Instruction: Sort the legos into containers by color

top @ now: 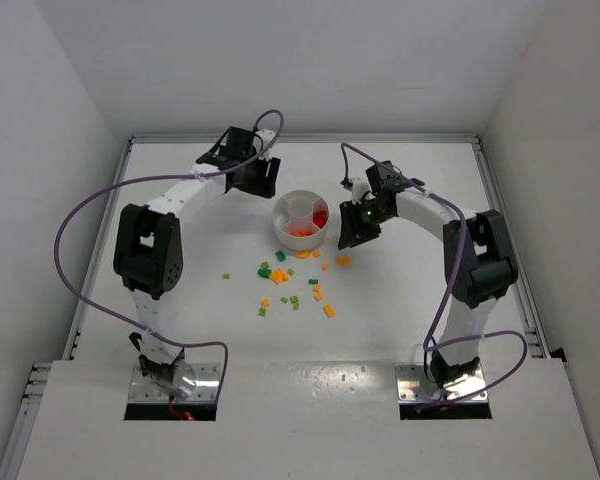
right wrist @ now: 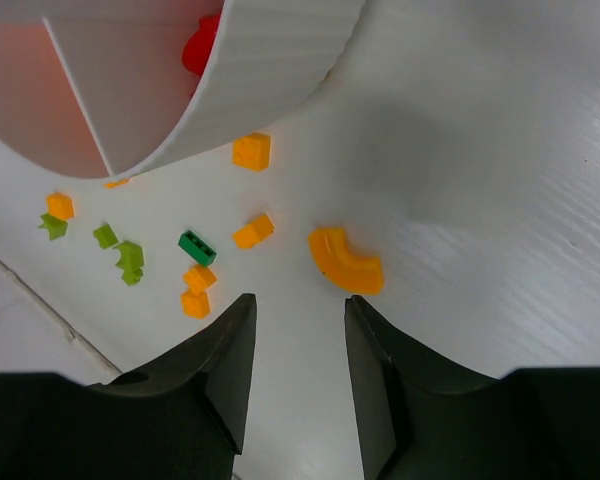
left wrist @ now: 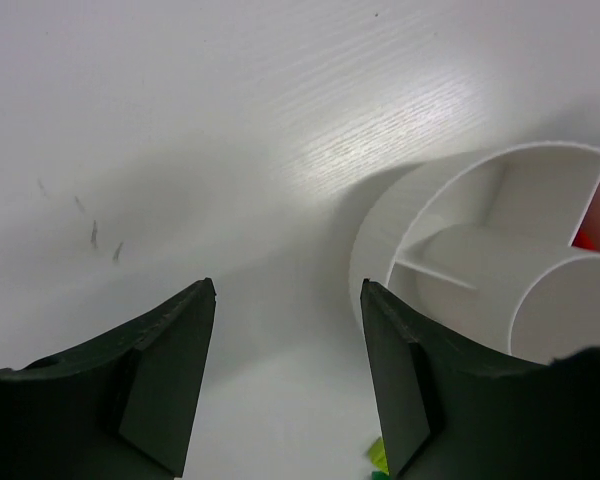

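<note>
The right hand (right wrist: 300,305), parted and empty, hovers by the curved orange lego (right wrist: 346,262) just beside the dish (right wrist: 280,60), moving in toward the dish; the left hand (left wrist: 288,290) moves in, open wide, at the dish's far-left side.

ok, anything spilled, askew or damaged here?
Nothing damaged. The dish sits upright with red bricks and orange bricks inside. The loose legos scattered on the table beside it look unsorted, not spilled. The left gripper and right gripper are open and empty.
</note>
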Action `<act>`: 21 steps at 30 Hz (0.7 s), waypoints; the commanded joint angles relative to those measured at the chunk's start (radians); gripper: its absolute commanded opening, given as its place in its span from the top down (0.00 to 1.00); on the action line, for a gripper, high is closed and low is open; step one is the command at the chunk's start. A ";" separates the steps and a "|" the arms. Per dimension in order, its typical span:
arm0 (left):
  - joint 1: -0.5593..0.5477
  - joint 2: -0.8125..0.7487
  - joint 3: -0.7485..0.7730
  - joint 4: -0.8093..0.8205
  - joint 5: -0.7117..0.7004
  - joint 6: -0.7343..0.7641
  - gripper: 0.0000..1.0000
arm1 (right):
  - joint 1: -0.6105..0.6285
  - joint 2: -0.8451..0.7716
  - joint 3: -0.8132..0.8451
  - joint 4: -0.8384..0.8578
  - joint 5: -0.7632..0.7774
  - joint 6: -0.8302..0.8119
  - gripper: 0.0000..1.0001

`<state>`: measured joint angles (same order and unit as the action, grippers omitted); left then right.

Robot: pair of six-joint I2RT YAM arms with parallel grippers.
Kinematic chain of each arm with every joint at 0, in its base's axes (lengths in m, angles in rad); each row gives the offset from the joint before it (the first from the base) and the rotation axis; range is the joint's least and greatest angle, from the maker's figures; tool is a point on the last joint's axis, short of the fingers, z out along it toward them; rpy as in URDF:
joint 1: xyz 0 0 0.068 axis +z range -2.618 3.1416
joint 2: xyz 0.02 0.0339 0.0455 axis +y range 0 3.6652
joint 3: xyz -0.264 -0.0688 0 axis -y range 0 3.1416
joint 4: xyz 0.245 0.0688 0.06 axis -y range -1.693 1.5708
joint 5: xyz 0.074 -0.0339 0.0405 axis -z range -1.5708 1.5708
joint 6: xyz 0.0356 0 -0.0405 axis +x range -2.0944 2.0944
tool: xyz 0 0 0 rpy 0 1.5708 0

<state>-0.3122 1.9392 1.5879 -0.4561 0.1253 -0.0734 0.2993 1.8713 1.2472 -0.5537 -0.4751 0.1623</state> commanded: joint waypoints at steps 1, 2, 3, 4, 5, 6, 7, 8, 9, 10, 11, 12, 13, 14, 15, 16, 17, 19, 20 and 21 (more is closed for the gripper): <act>0.018 0.039 0.070 0.034 0.057 -0.043 0.34 | 0.021 0.025 0.053 0.017 -0.005 0.022 0.59; 0.018 0.052 0.081 0.034 0.066 -0.043 0.34 | 0.021 0.025 0.054 0.030 -0.005 0.032 0.59; 0.018 0.061 0.095 0.034 0.077 -0.043 0.34 | 0.021 0.025 0.054 0.031 -0.005 0.032 0.59; 0.018 0.076 0.095 0.034 0.086 -0.052 0.34 | 0.021 0.034 0.076 0.040 -0.005 0.042 0.59; 0.018 0.076 0.107 0.034 0.086 -0.052 0.34 | 0.021 0.034 0.090 0.040 -0.005 0.042 0.59; 0.018 0.090 0.116 0.034 0.086 -0.052 0.34 | 0.030 0.049 0.103 0.040 -0.005 0.042 0.59; 0.018 0.101 0.116 0.034 0.086 -0.052 0.34 | 0.031 0.061 0.112 0.040 -0.005 0.052 0.59; 0.018 0.101 0.116 0.034 0.086 -0.052 0.34 | 0.031 0.061 0.124 0.040 -0.005 0.052 0.59; 0.018 0.101 0.127 0.034 0.086 -0.052 0.34 | 0.031 0.071 0.138 0.040 -0.005 0.052 0.59; 0.018 0.113 0.127 0.034 0.086 -0.052 0.34 | 0.031 0.084 0.138 0.040 -0.005 0.063 0.59; 0.018 0.125 0.139 0.034 0.086 -0.052 0.34 | 0.031 0.084 0.150 0.040 -0.005 0.063 0.59; 0.018 0.126 0.139 0.034 0.086 -0.052 0.34 | 0.031 0.098 0.150 0.040 -0.005 0.063 0.59; 0.018 0.135 0.148 0.034 0.095 -0.052 0.34 | 0.031 0.113 0.161 0.040 -0.005 0.072 0.59; 0.018 0.135 0.149 0.025 0.096 -0.052 0.34 | 0.031 0.114 0.172 0.040 -0.005 0.072 0.59; 0.018 0.135 0.158 0.025 0.106 -0.052 0.34 | 0.031 0.126 0.172 0.040 -0.005 0.072 0.59; 0.018 0.144 0.158 0.025 0.106 -0.052 0.34 | 0.031 0.126 0.182 0.040 -0.005 0.072 0.59; 0.018 0.144 0.158 0.025 0.106 -0.052 0.34 | 0.031 0.126 0.182 0.040 -0.005 0.072 0.59; 0.018 0.135 0.133 0.025 0.106 -0.052 0.34 | 0.040 0.135 0.182 0.040 -0.005 0.082 0.59; 0.018 0.135 0.124 0.025 0.117 -0.052 0.34 | 0.040 0.135 0.192 0.040 0.004 0.082 0.59; 0.018 0.135 0.115 0.025 0.117 -0.052 0.34 | 0.040 0.135 0.192 0.040 0.004 0.082 0.59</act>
<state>-0.3058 2.0823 1.6989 -0.4412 0.2134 -0.1139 0.3267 2.0140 1.3903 -0.5308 -0.4717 0.2253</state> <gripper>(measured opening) 0.658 0.413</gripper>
